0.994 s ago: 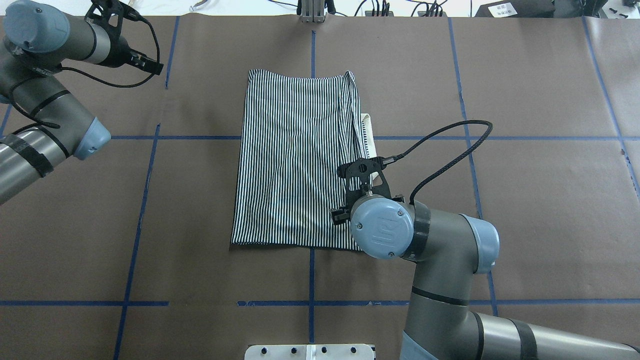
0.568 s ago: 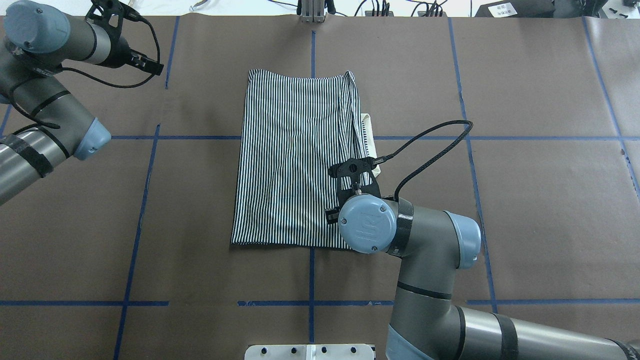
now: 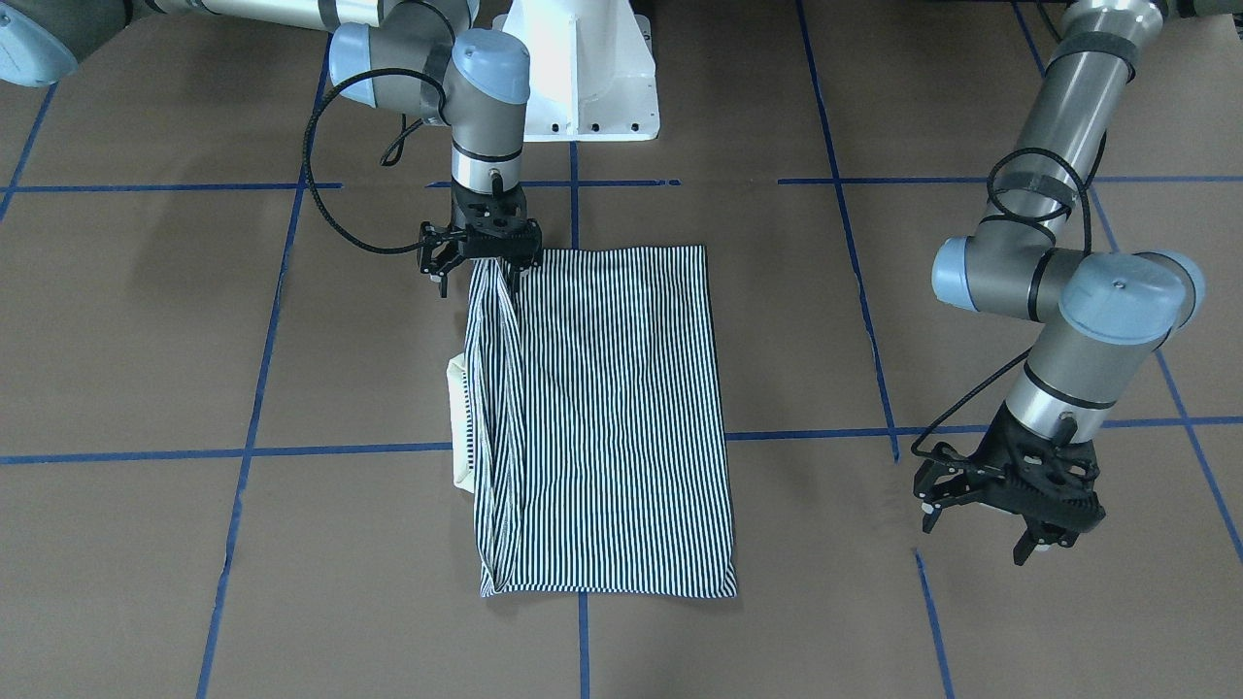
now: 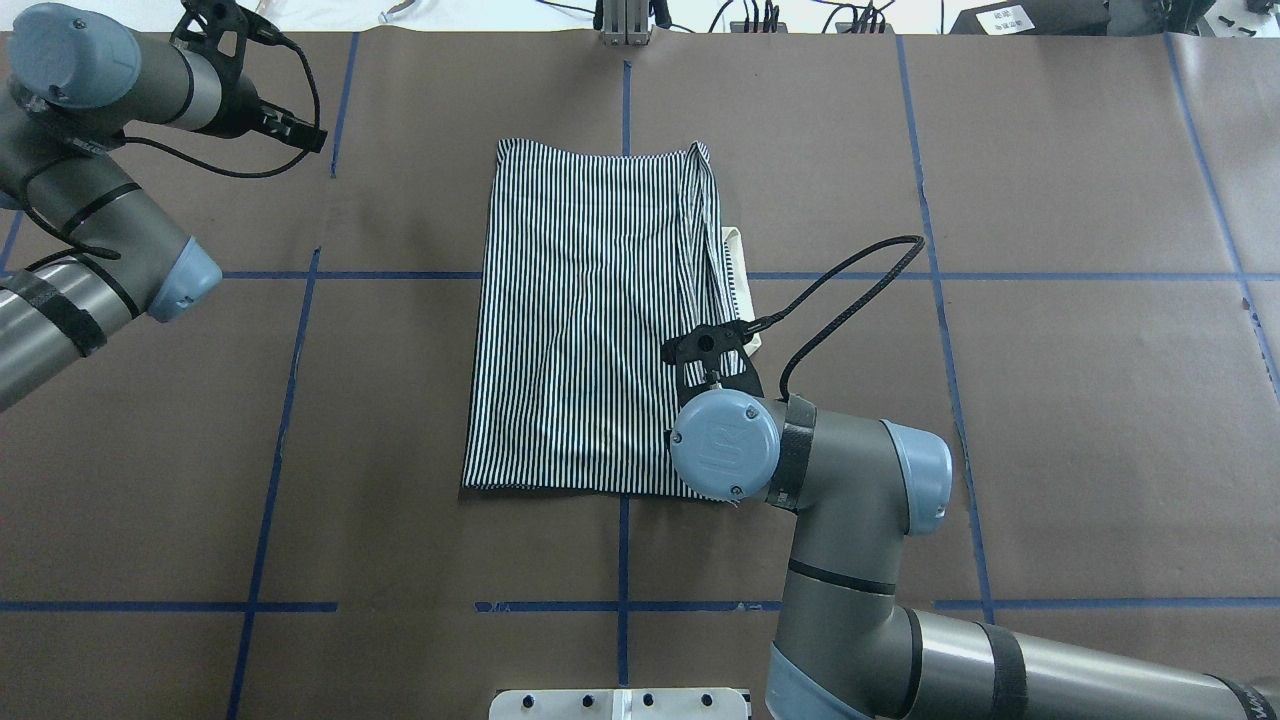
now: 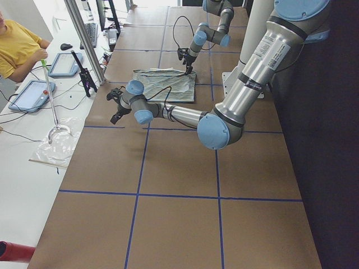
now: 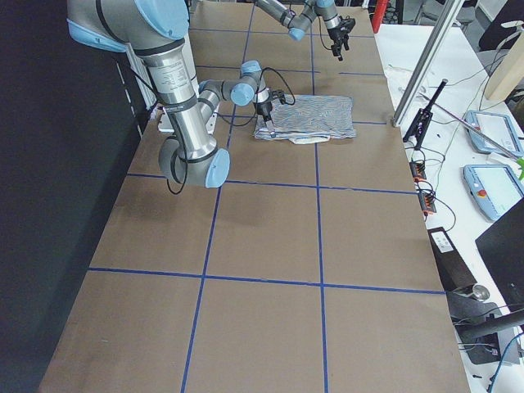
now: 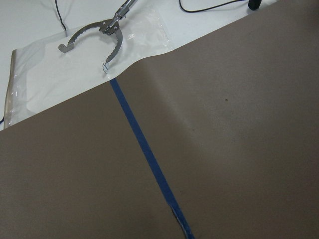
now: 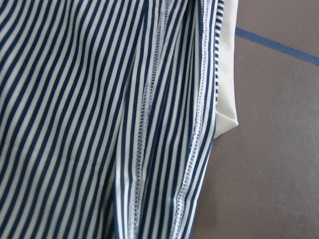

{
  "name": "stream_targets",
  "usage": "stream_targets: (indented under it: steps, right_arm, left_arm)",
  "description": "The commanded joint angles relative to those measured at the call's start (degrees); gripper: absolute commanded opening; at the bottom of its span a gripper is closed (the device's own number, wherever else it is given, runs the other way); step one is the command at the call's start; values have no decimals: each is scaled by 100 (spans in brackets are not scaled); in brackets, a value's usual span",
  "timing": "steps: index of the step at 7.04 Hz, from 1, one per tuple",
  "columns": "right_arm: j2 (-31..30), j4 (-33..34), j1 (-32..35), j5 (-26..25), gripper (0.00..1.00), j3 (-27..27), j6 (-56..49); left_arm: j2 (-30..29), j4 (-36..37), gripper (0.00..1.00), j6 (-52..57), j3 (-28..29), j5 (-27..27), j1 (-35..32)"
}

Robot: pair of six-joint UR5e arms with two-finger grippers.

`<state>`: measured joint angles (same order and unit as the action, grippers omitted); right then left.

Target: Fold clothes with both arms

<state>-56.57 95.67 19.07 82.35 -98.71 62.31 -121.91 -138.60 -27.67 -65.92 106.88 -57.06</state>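
polo shirt (image 4: 590,320) has its sides folded in; i reckon the crosswise fold is left. right claw (image 3: 483,260) hovers open at its robot-side corner, left claw (image 3: 1010,524) spread.

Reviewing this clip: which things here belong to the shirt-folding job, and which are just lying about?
Job:
- navy-and-white striped polo shirt with cream collar
- black two-finger right gripper, at the shirt's corner
- black two-finger left gripper, off the shirt

Lying about:
- serrated metal tongs on a clear plastic sheet
- grey tablet-like pendant on the side table
- white pedestal base
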Motion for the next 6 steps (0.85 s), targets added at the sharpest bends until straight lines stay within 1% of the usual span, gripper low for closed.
stream_targets:
  steps: [1, 2, 5, 6]
  right_arm:
    - [-21, 371, 166, 174, 100, 0, -104]
    - [-56, 469, 272, 271, 100, 0, -453]
    - [-450, 453, 562, 299, 100, -87, -702]
    - [-417, 392, 624, 299, 100, -96, -694]
  left_arm:
    - [0, -9, 100, 7, 0, 0, 2]
    - [0, -9, 100, -1, 0, 0, 10]
    - [0, -9, 100, 7, 0, 0, 19]
    - [0, -9, 100, 7, 0, 0, 19]
